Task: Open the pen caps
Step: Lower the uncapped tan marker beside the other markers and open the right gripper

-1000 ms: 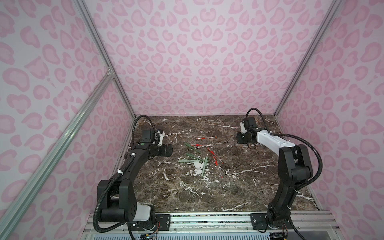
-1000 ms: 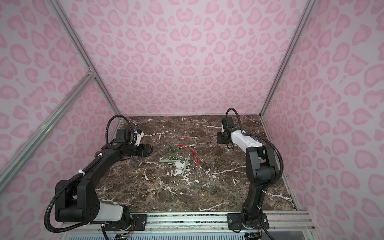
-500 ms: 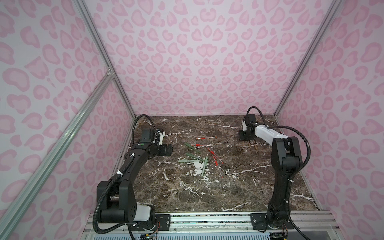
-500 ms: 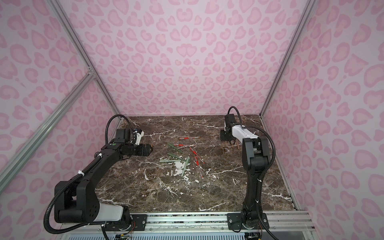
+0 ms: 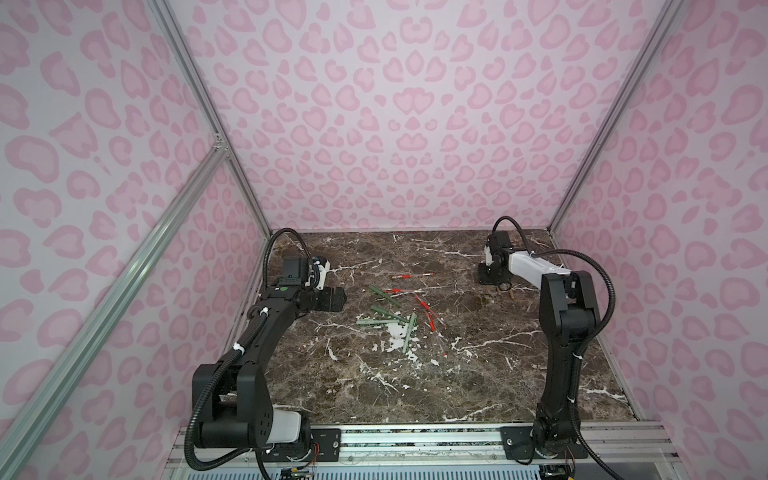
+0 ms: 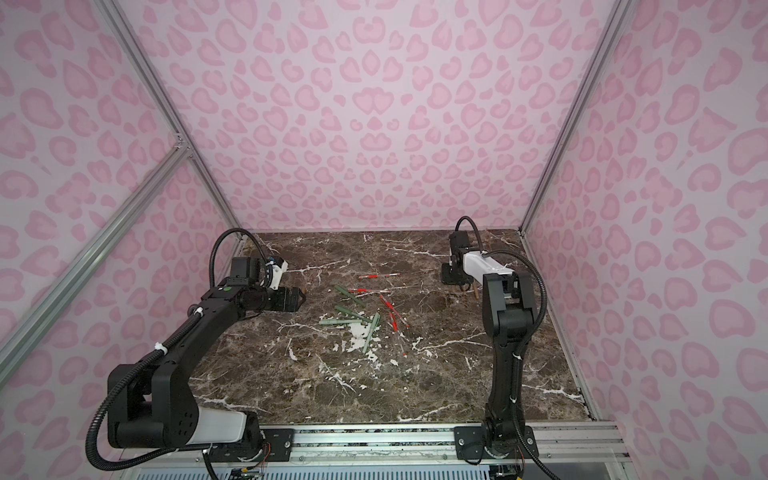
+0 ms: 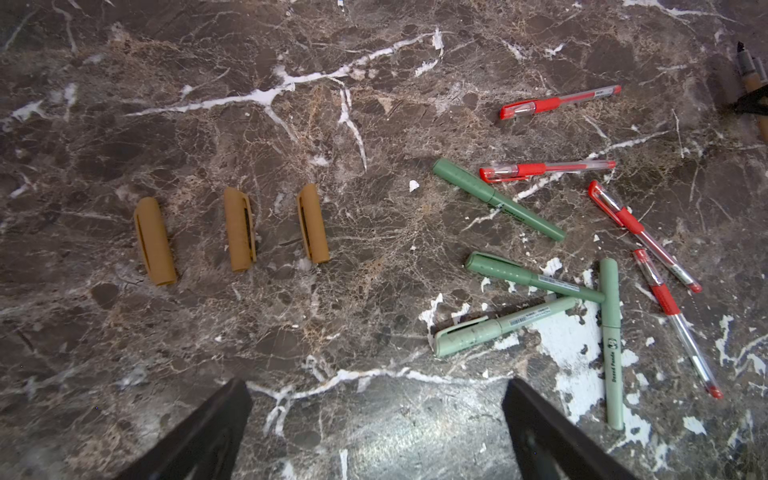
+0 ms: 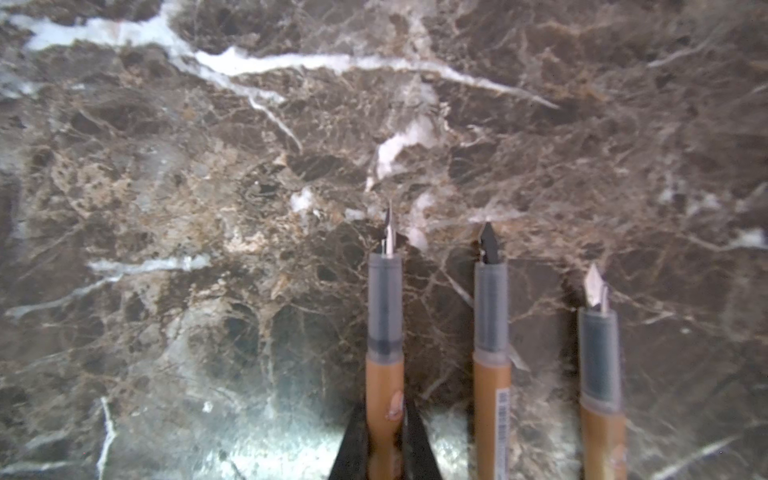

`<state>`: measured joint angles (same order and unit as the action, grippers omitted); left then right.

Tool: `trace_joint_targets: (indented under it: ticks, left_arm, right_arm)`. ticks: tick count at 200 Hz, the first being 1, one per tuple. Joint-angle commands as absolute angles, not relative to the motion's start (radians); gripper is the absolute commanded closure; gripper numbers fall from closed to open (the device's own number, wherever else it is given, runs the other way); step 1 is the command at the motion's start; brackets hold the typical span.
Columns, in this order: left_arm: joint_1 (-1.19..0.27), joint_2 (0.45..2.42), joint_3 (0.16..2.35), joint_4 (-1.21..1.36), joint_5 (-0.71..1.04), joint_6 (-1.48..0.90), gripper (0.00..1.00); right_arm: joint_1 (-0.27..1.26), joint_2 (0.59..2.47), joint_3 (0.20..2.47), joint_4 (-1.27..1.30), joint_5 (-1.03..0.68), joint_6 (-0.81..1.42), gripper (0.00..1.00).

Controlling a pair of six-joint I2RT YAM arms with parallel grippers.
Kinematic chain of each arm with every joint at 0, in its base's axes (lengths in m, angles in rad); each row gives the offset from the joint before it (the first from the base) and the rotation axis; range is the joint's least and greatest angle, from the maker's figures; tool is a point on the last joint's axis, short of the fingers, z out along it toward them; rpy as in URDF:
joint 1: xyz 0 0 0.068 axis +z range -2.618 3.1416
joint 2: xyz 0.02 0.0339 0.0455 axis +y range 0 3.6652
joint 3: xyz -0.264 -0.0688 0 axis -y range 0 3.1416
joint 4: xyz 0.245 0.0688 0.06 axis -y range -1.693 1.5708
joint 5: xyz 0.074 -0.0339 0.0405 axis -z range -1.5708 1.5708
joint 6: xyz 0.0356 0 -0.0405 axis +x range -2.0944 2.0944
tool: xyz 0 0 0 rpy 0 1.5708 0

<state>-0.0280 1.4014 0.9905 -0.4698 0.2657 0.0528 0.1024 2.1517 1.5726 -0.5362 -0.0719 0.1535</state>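
Marble table (image 5: 374, 395): left arm (image 5: 266, 332) reaches low, left claw (image 7: 376, 386) spread wide, three tan caps (image 7: 239, 228) ahead of it; right arm (image 5: 532, 266) extends far, right claw (image 8: 384, 415) straddling a tan pen (image 8: 384, 374), grip unclear.

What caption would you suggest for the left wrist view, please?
Three tan caps lie in a row on the marble table, apart from capped green pens and red pens; left gripper open.

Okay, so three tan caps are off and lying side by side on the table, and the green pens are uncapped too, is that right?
Not quite. The three tan caps do lie off and side by side on the table, but the green pens are not uncapped: all four still have their caps on. The left wrist view shows this.
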Motion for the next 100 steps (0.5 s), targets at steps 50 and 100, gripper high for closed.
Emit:
trace_joint_targets:
  ticks: [50,100]
  left_arm:
    - [-0.027,1.397,1.004,-0.455,0.275,0.067,0.02]
    - [-0.025,1.392,1.0,-0.453,0.27,0.07,0.02]
  right_arm:
    - [0.107,2.07,1.568,-0.569,-0.074,0.165,0.66]
    - [0.159,1.94,1.497,-0.577,-0.122,0.156,0.61]
